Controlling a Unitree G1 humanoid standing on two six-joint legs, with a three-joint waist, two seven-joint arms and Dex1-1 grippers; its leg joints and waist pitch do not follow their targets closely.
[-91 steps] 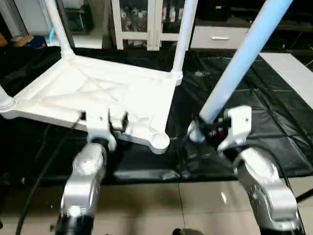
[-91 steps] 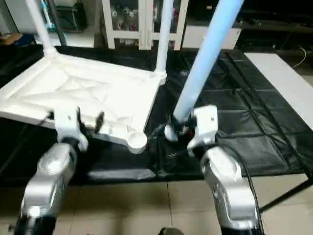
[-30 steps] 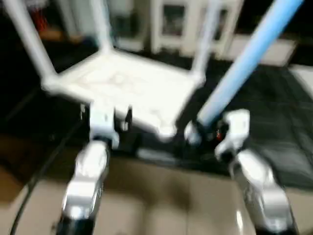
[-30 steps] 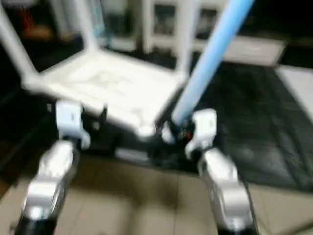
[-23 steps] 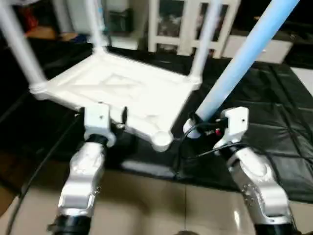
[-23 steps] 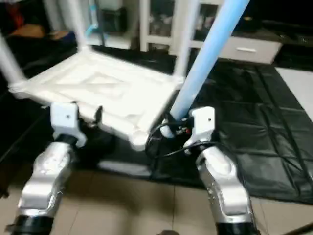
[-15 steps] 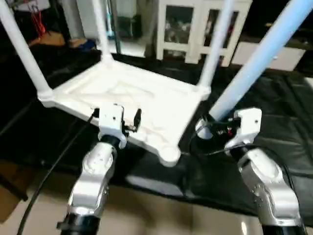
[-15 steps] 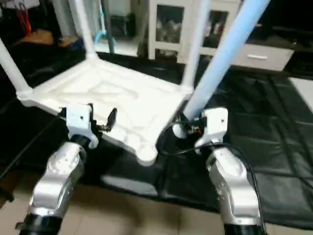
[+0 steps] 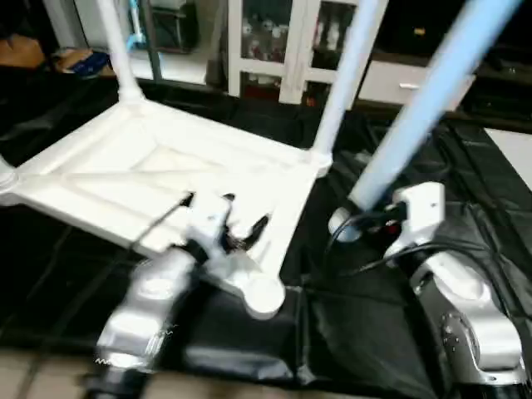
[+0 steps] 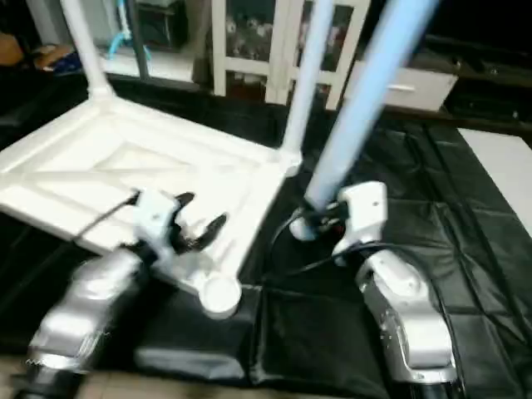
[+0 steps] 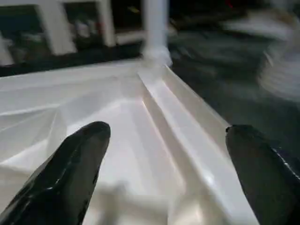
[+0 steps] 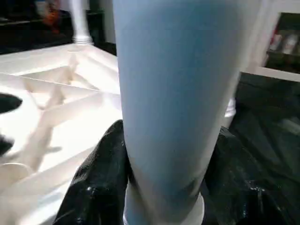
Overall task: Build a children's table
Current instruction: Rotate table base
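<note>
step: last leg | right gripper (image 10: 320,223) clamped on long pale tube leg (image 10: 366,83) | left gripper (image 9: 234,223) spread wide over upturned white plastic tabletop (image 9: 150,170) | next: guess drop leg into empty near-corner socket (image 10: 219,295)

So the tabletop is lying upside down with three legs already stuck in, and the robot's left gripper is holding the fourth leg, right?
Not quite: the right gripper holds the fourth leg, as the left eye view shows. The left gripper is open over the tabletop near its empty corner socket. The rest stands: the tabletop lies underside up, with legs standing in its other corners.
</note>
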